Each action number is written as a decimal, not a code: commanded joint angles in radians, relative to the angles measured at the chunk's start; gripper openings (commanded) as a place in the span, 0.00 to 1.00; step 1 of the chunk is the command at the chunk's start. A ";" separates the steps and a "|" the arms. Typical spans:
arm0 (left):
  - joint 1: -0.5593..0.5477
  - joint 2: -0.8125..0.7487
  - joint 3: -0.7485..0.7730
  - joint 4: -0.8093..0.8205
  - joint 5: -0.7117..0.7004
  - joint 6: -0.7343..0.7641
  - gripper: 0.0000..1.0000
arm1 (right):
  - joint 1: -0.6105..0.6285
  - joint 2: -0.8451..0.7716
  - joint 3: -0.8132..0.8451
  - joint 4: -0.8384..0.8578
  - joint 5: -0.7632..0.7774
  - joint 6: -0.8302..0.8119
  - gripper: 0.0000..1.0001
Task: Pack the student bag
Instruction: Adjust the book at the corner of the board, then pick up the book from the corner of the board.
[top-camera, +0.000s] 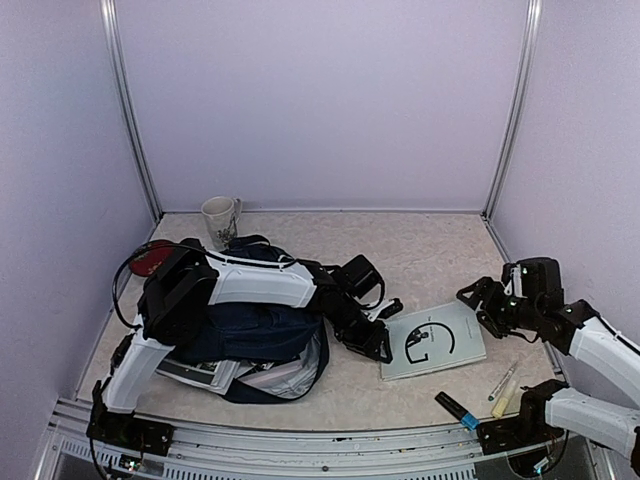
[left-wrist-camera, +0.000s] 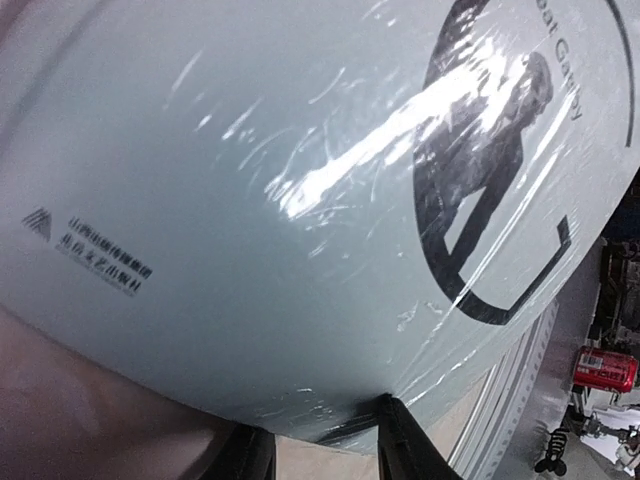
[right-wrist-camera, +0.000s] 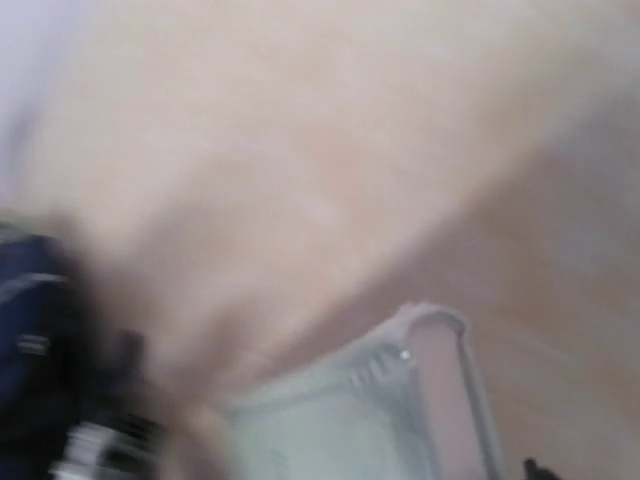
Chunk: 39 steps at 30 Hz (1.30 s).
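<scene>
Tabletop (top-camera: 420, 250) in beige, faintly speckled stone pattern is your whole work surface. It is closed in on three sides by flat lavender walls (top-camera: 320, 100), with aluminium posts (top-camera: 130, 120) in the far corners and a ribbed metal rail (top-camera: 300, 440) along the near edge.

The student bag (top-camera: 250, 330) lies slumped by the left edge, toward the near left corner. It is soft dark navy fabric with trailing black straps and pale grey lining showing at its near side. Your left arm reaches across it.

Right of the bag, nearer the near edge, lies a book (top-camera: 445, 350). It is thin, rectangular and pale grey-green, with a black ring-and-figure graphic. Your left wrist view shows its cover glossy under creased shrink-wrap.

Your left gripper (top-camera: 375, 345) sits at the book's left edge. Its black fingers (left-wrist-camera: 410, 445) stand fairly close together with that edge just in front of them; you cannot tell whether they pinch it.

Your right gripper (top-camera: 482, 305) hangs beside the book's far right corner, jaws spread, nothing between them. Its own camera is too blurred to add more.

A cream glazed mug (top-camera: 218, 220) with dark markings stands upright in the far left corner. Near the near right corner lie a black marker (top-camera: 455, 408) with a blue end and two slim pale pens (top-camera: 503, 385).
</scene>
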 joint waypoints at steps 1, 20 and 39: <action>-0.040 0.024 -0.058 0.268 0.068 -0.045 0.34 | 0.101 0.098 0.054 0.316 -0.399 0.079 0.80; 0.030 -0.187 -0.361 0.658 0.003 -0.176 0.40 | 0.380 0.295 0.306 0.072 -0.236 -0.064 0.74; 0.029 -0.280 -0.360 0.644 -0.130 -0.121 0.52 | 0.487 0.396 0.500 -0.179 0.083 -0.132 0.77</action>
